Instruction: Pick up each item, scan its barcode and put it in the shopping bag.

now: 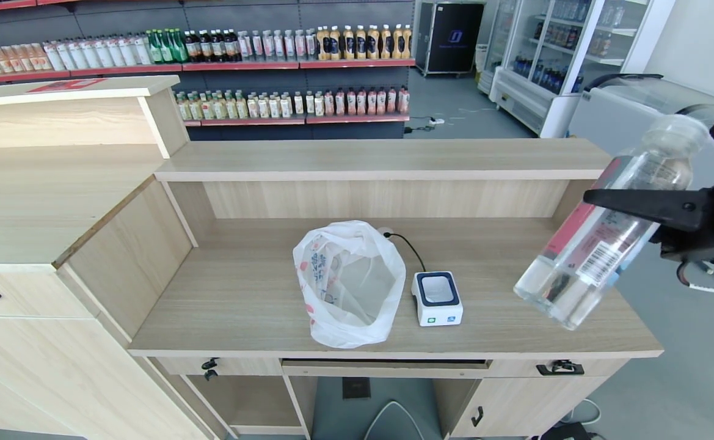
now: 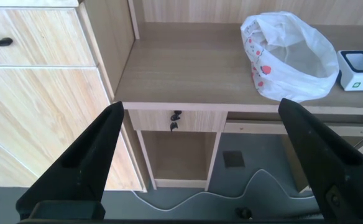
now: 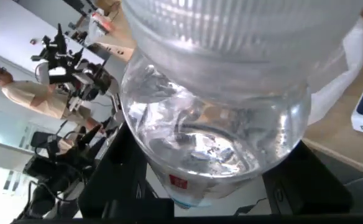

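Currently clamping a clear bottle [image 1: 576,269] in the right gripper [image 1: 601,208], pinching it across the red label at mid-body. Holding it up in the air off the right end of the counter [image 1: 240,293], touching nothing below. Tilting it steeply, cap end up and away to the right, base down toward the counter's right edge. Showing the barcode [image 1: 599,261] on the label's white patch, turned up toward the head camera rather than down at the counter. Hanging well to the right of the scanner [image 1: 436,297] and farther again from the bag [image 1: 332,269].

Spreading the left gripper [image 2: 201,107] wide, gripping nothing, high in front of the counter's left part.

Sitting near the middle of the counter: the white plastic bag, slumping a little, mouth gaping upward. Resting just beside it on the right: the small white scanner, window facing up; touching the bag or not, impossible to tell. Trailing a black cable [image 1: 407,244] from behind the scanner toward the counter's back wall, passing close by the bag.

Standing beyond the counter: shelves of drinks [image 1: 295,46] and a glass-door fridge [image 1: 552,55].
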Robot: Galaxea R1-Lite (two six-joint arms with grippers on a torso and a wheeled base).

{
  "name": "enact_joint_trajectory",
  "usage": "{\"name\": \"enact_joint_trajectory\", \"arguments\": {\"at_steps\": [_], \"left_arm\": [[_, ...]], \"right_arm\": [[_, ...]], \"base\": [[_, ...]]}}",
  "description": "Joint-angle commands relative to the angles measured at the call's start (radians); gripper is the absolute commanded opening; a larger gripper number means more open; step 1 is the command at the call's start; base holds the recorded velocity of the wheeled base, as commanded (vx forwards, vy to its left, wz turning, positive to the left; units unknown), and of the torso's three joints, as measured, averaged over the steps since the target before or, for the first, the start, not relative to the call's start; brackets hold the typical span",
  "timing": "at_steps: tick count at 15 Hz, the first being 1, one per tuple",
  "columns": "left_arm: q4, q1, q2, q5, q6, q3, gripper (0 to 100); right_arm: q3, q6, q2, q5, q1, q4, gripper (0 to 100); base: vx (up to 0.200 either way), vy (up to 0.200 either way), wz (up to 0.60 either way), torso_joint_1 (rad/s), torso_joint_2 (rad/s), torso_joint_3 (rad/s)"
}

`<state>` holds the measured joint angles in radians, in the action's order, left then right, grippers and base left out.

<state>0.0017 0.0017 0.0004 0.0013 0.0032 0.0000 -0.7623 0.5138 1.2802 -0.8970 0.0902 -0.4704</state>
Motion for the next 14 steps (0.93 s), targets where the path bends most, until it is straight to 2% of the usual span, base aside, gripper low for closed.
{"name": "enact_joint_trajectory", "arguments": {"at_steps": [1,3,9,14], "left_arm": [[0.000,0.000,0.000,0.000,0.000,0.000,100],[0.000,0.000,0.000,0.000,0.000,0.000,100],[0.000,0.000,0.000,0.000,0.000,0.000,100],[0.000,0.000,0.000,0.000,0.000,0.000,100]], "right_arm": [[0.003,0.008,-0.133,-0.010,0.088,0.027,0],[0.008,0.006,-0.183,-0.008,0.131,0.053,0],[0.015,0.008,-0.366,-0.014,0.132,0.231,0],[0.020,0.008,-0.398,-0.010,0.129,0.253,0]], "base": [[0.000,0.000,0.00,0.000,0.00,0.000],[0.000,0.000,0.00,0.000,0.00,0.000],[0.000,0.000,0.00,0.000,0.00,0.000],[0.000,0.000,0.00,0.000,0.00,0.000]]}}
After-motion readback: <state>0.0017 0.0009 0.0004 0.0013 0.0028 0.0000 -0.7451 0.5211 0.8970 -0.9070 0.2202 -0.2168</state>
